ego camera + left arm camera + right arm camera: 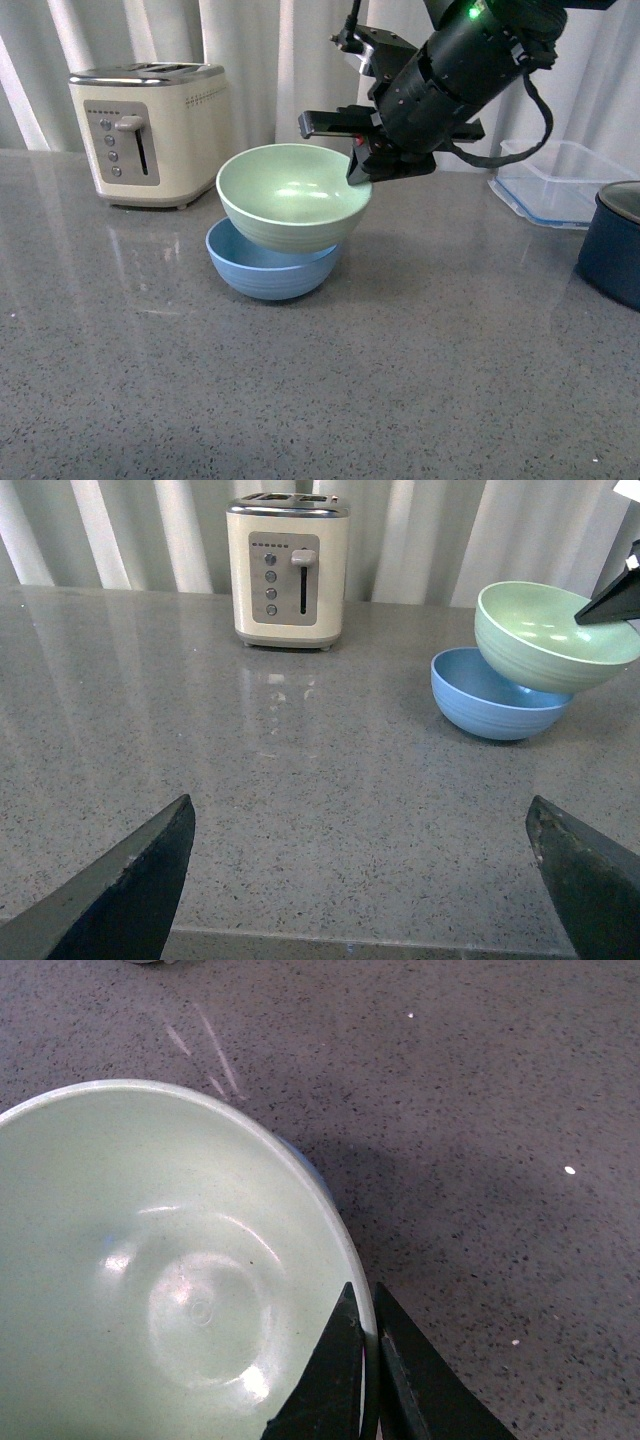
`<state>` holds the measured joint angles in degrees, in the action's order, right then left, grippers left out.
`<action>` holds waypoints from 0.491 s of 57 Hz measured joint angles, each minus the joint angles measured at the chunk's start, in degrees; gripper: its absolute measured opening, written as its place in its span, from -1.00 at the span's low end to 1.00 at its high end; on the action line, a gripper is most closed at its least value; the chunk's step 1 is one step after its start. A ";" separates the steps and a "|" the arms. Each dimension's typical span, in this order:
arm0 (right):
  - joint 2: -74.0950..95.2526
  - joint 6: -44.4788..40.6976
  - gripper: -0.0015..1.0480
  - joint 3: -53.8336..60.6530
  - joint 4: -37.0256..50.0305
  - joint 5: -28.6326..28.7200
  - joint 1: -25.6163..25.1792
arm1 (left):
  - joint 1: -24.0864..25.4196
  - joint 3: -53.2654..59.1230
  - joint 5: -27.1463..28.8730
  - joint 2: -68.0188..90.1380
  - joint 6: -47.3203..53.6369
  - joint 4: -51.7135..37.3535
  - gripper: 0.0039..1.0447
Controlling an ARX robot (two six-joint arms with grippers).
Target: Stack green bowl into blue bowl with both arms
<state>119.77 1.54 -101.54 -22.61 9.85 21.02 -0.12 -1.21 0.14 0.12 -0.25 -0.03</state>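
From the front, the right gripper (362, 163) pinches the rim of the green bowl (290, 195), which is held tilted above the blue bowl (268, 275), off to one side and not yet nested; the left wrist view shows the left gripper (358, 805) spread wide, well apart from both bowls; the right wrist view shows the same rim pinch, so I judge moving it over the blue bowl, lowering it in and release are left.

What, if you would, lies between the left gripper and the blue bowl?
Only bare grey countertop, as the left wrist view shows: the open left gripper hangs apart from the blue bowl, with nothing on the stretch between them.
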 joint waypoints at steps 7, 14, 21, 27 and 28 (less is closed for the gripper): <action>2.03 -0.15 -0.98 -2.95 -0.59 0.57 0.61 | 0.00 0.00 -0.02 0.00 0.00 0.00 0.87; 3.89 -0.37 -0.98 -5.25 -0.96 1.16 0.98 | 0.00 0.00 0.00 0.00 0.00 0.00 0.87; 5.14 -0.55 -0.98 -6.05 -1.05 1.42 1.14 | 0.00 0.00 -0.02 0.00 0.00 0.00 0.87; 5.88 -0.76 -0.98 -6.16 -1.05 1.46 1.16 | 0.00 0.00 0.00 0.00 0.00 0.00 0.87; 5.99 -0.76 -0.98 -6.16 -1.05 1.55 1.14 | 0.00 0.00 0.00 0.00 -0.02 0.00 0.87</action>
<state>125.75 0.78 -107.70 -23.66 11.40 22.15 -0.12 -1.21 0.14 0.12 -0.27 -0.03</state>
